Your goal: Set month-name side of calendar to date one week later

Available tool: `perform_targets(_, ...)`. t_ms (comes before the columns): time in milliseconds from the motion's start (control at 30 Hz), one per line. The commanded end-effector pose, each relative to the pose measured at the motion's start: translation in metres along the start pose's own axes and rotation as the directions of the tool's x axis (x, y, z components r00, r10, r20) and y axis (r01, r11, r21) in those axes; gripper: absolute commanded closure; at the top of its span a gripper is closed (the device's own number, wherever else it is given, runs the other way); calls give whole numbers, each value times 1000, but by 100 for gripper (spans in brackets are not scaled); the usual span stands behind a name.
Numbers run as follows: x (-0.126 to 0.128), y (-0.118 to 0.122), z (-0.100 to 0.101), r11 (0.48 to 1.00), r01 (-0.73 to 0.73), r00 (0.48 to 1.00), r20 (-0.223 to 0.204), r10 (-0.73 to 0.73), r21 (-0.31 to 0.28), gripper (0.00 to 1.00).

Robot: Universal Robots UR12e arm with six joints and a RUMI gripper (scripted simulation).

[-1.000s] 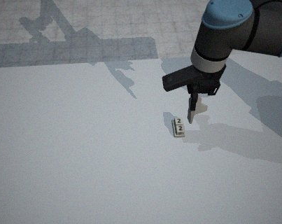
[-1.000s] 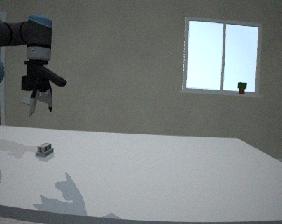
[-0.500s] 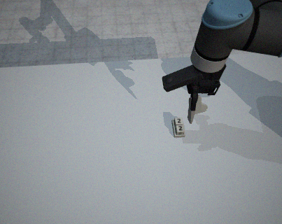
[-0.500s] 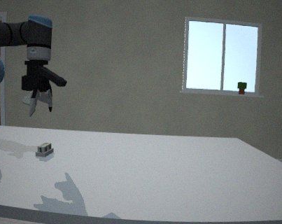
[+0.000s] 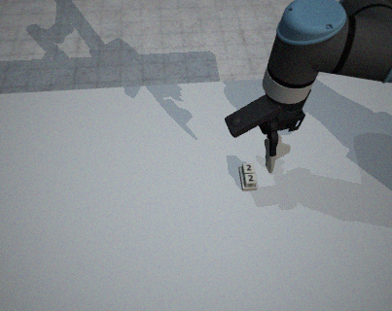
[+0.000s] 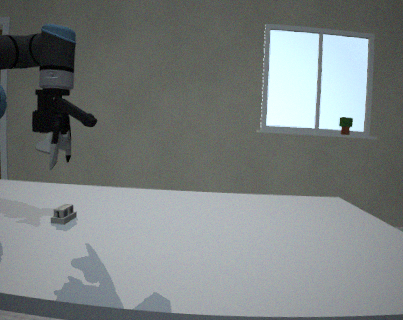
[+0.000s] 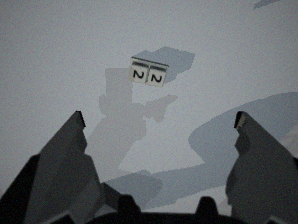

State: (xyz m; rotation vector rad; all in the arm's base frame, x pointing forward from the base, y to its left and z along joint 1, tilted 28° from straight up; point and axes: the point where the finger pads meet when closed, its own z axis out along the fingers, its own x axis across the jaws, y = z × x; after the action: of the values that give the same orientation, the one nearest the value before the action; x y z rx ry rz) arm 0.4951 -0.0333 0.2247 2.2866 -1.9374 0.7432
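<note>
A small calendar tray sits on the white table and holds two pale cubes side by side. Each cube's top face shows a 2: one cube (image 7: 138, 74) and the other cube (image 7: 156, 78) in the wrist view. Both cubes sit flat in the tray, which also shows in the exterior view (image 6: 64, 214). The side with the month's name is not readable. My gripper (image 5: 270, 156) (image 7: 157, 112) hangs well above the table, just to the side of the tray, fingers pointing down. It is open and empty; it also shows in the exterior view (image 6: 59, 152).
The arm's shadows fall across the table around the tray. A wall with a window (image 6: 318, 82) and a small plant (image 6: 345, 125) stands behind the table. The table's far edge meets a tiled floor (image 5: 134, 29).
</note>
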Motion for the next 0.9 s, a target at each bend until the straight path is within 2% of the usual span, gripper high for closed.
perform_targets(0,-1,1,7,988,157,988,3,-157,2,0)
perform_targets(300,-2,0,14,930,368,930,2,-368,2,0)
perform_targets(400,-2,0,14,922,386,922,2,-386,2,0)
perform_targets(467,-2,0,17,886,463,886,2,-463,3,0)
perform_targets(867,-2,0,25,739,673,739,1,-673,3,0)
